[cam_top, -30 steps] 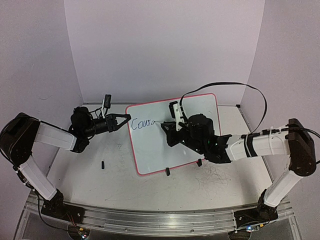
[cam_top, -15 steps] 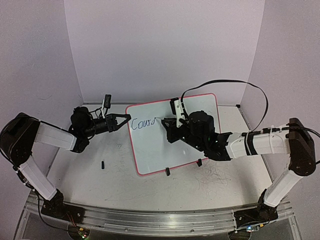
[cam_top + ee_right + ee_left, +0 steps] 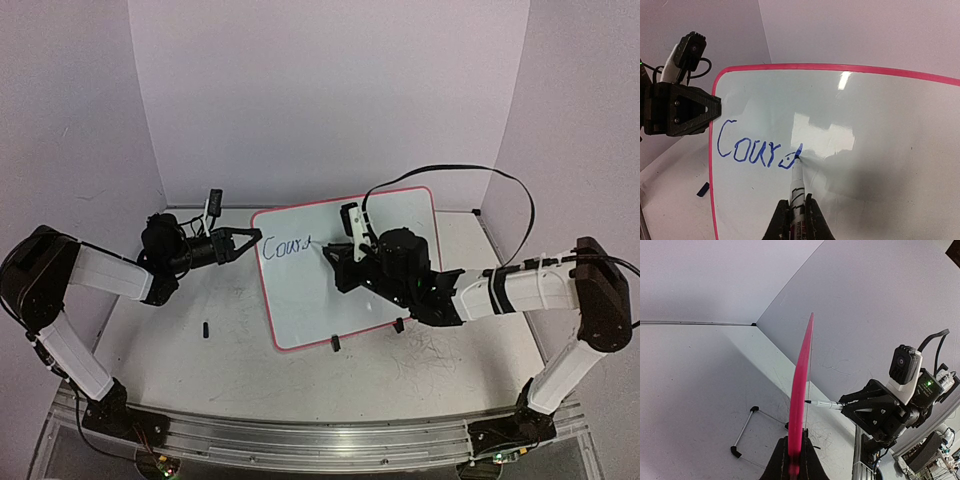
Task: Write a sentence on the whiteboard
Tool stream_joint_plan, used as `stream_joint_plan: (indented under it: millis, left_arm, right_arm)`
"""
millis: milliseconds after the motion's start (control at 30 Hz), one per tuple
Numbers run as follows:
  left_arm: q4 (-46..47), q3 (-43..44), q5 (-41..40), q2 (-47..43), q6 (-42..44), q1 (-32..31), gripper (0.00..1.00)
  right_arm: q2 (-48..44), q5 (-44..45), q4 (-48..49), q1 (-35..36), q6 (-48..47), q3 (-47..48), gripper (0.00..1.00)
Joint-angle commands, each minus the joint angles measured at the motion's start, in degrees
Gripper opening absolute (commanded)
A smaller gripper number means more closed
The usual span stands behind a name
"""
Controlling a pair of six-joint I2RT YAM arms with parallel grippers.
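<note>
The whiteboard stands tilted on the table, pink-rimmed. My left gripper is shut on its left edge; in the left wrist view the board is edge-on between the jaws of that gripper. My right gripper is shut on a white marker, its tip touching the board. The sentence reads "Cour" in blue, plus a partly formed fifth letter at the tip. It also shows in the top view. In the left wrist view the marker meets the board's face.
A small dark cap lies on the scuffed tabletop left of the board. Two black clip feet hold the board's near edge. A black cable loops above the right arm. Lilac walls enclose the back and sides.
The right gripper shifted slightly up, then back down, with the marker on the board, and the fifth letter gained a stroke. The left arm and board have not moved.
</note>
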Motion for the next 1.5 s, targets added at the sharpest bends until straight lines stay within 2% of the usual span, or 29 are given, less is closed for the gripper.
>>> stream_joint_plan:
  millis: [0, 333, 533, 900, 1233, 1467]
  left_arm:
    - [0.6, 0.2, 2.0, -0.3, -1.2, -0.6, 0.0]
    - [0.6, 0.1, 2.1, -0.3, -1.2, -0.6, 0.0]
    - [0.6, 0.0, 2.0, -0.4, -1.3, -0.6, 0.0]
    - [0.6, 0.4, 2.2, -0.3, -1.4, -0.6, 0.0]
    - [0.6, 0.5, 2.4, -0.1, -1.4, -0.6, 0.0]
    - [0.5, 0.5, 2.3, 0.0, -1.3, -0.6, 0.0]
  right_arm:
    - [-1.1, 0.1, -2.5, -0.4, 0.7, -1.1, 0.0]
    - [-3.6, 2.8, -3.5, -0.4, 0.1, -2.3, 0.0]
    - [-7.3, -2.2, -0.5, -0.6, 0.1, -2.7, 0.0]
    - [-2.6, -0.4, 0.9, -1.6, 0.8, 0.3, 0.0]
    - [-1.8, 2.8, 2.2, -1.7, 1.0, 0.1, 0.0]
    - [-1.2, 1.9, 2.6, -1.7, -0.1, 1.2, 0.0]
